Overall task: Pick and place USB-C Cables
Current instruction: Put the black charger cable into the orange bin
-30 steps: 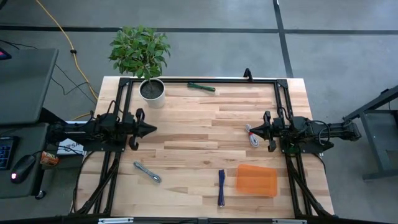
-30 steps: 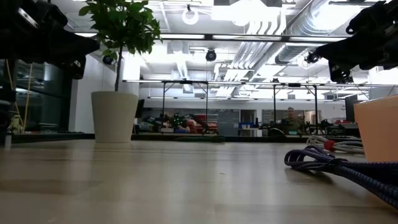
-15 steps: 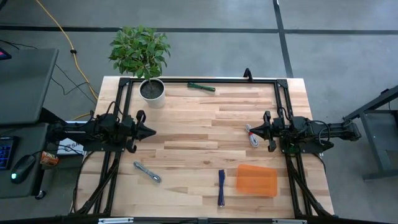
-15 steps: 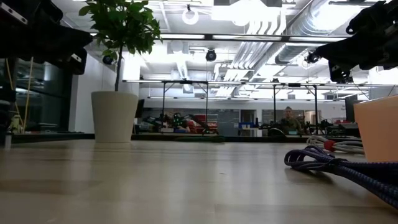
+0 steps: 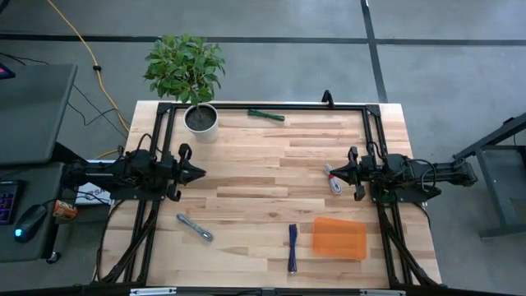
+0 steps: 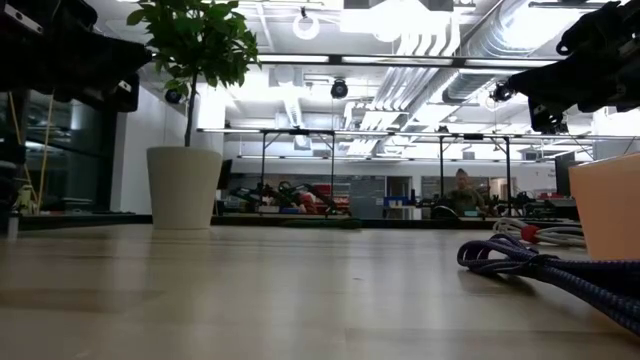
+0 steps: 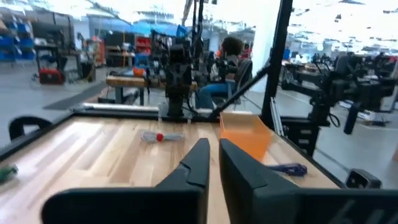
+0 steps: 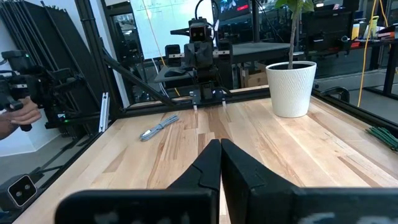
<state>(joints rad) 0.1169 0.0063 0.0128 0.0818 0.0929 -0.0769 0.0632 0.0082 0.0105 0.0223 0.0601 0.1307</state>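
Observation:
Four cable bundles lie flat on the wooden table. The green cable (image 5: pixel 267 115) is near the far edge. The silvery grey cable (image 5: pixel 195 228) lies toward the near left, and the dark blue cable (image 5: pixel 292 247) is at the near edge beside the orange tray (image 5: pixel 339 238). The white-and-red cable (image 5: pixel 333 181) sits just below my right gripper (image 5: pixel 330 171). That gripper hovers above the table at mid right with its fingers shut (image 8: pixel 221 149) on nothing. My left gripper (image 5: pixel 201 173) hovers at mid left, also shut (image 7: pixel 214 155) and holding nothing.
A potted plant (image 5: pixel 201 121) stands at the far left corner. A black frame (image 5: pixel 271 104) runs along the far edge and both sides of the table. Bare wood (image 5: pixel 263 181) lies between the two grippers. People are in the room beyond; a hand (image 8: pixel 18 112) shows off the table.
The outline of my left gripper has shifted a little in the low view, drawing back slightly toward the table's left edge. My right arm and all the cables have stayed where they were.

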